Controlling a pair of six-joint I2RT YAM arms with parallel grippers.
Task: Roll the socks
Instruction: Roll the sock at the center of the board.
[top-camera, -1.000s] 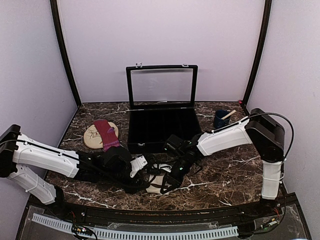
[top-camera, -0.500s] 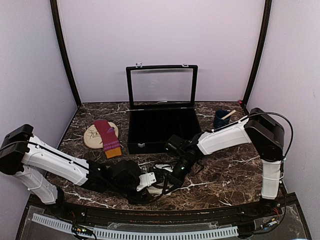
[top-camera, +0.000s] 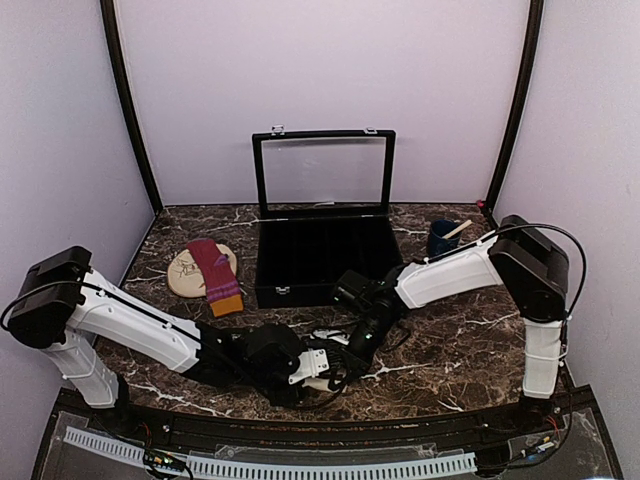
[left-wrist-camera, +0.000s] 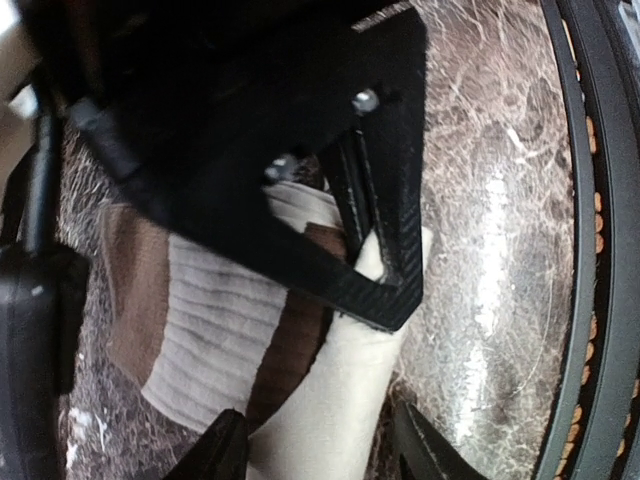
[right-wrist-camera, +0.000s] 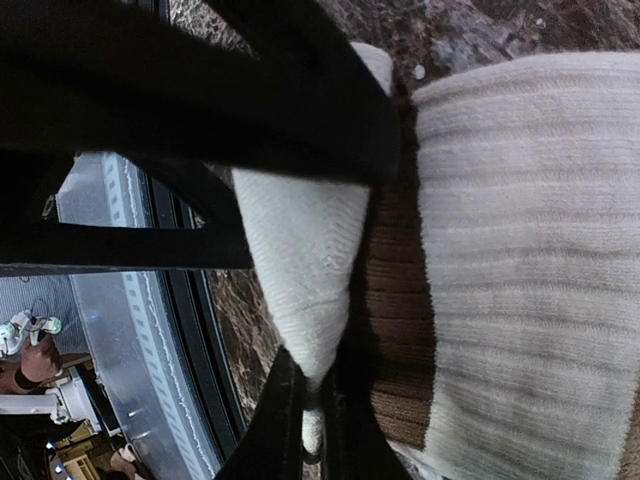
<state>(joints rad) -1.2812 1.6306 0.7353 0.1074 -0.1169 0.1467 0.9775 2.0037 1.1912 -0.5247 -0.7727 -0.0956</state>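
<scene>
Left tool (left-wrist-camera: 320, 455): jaws wide. Its two fingers stand either side of the folded plain end of the cream sock (left-wrist-camera: 210, 330). I cannot tell whether either finger presses on the fabric.

Right tool (right-wrist-camera: 315, 440): jaws narrow, pinched on a tapering fold of the same cream sock.

The two tools meet nose to nose over this sock. The black frame of each crosses the other's wrist view.

The cream sock lies on the marble surface (top-camera: 450, 330), near the front edge at centre, mostly hidden under both tools in the top view. The wrist views show ribbed cream knit with brown bands, and one layer doubled over another.

The maroon sock (top-camera: 214, 268) lies well apart at the left rear, flat, with its orange end toward the near side. It rests across a tan oval mat (top-camera: 182, 272).

A black case (top-camera: 320, 262) stands at rear centre with its glazed lid upright. A blue cup (top-camera: 441, 240) holding a wooden stick stands at the right rear.
</scene>
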